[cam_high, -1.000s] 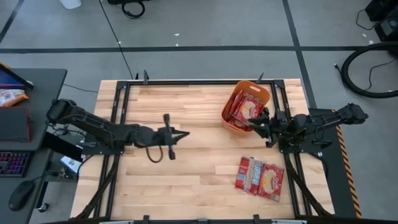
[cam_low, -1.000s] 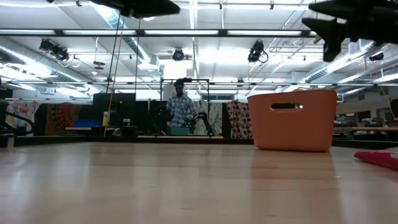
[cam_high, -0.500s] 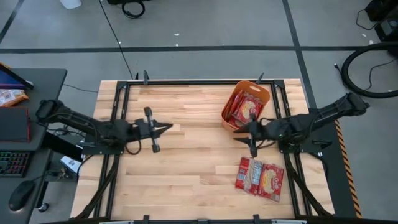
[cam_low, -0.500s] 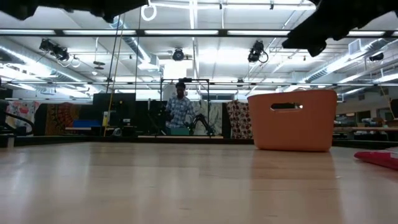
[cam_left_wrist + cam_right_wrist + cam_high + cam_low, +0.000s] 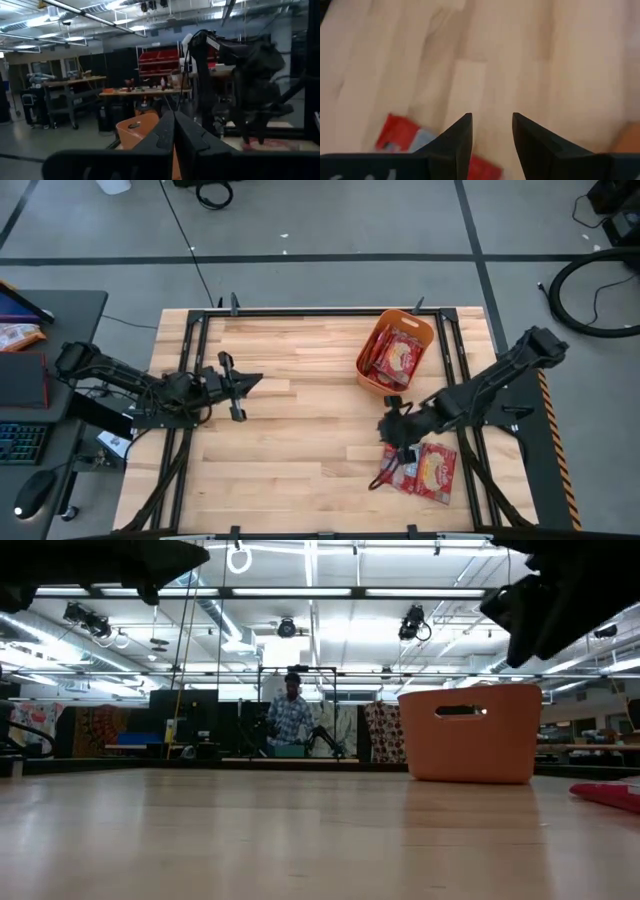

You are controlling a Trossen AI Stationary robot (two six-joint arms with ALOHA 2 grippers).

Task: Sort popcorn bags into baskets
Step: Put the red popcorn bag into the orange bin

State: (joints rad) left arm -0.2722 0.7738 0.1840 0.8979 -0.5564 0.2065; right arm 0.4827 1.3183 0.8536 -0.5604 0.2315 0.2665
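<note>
The orange basket (image 5: pixel 396 350) stands at the table's far right and holds several red popcorn bags (image 5: pixel 400 355); it also shows in the low view (image 5: pixel 470 733) and the left wrist view (image 5: pixel 136 131). Two more bags (image 5: pixel 420 465) lie flat, side by side, on the table near its right near corner. One has a grey-blue panel and the other a cream round graphic. My right gripper (image 5: pixel 393 440) hangs open over the wood just left of these bags, pointing down, and one bag (image 5: pixel 404 137) shows past its fingers (image 5: pixel 461 137). My left gripper (image 5: pixel 255 382) is shut, at mid-left.
Bare wood spreads across the table's middle and left (image 5: pixel 300 440). A black frame rail (image 5: pixel 300 311) runs round the tabletop. A desk with a keyboard (image 5: pixel 20 442) stands beyond the left edge. A person (image 5: pixel 290 720) stands far off in the room behind.
My right gripper has left the basket's near side, swung toward the table's near edge and tipped downward, ending beside the two bags on the table. My left arm has drawn back toward the table's left edge. The bags and the basket have stayed in place.
</note>
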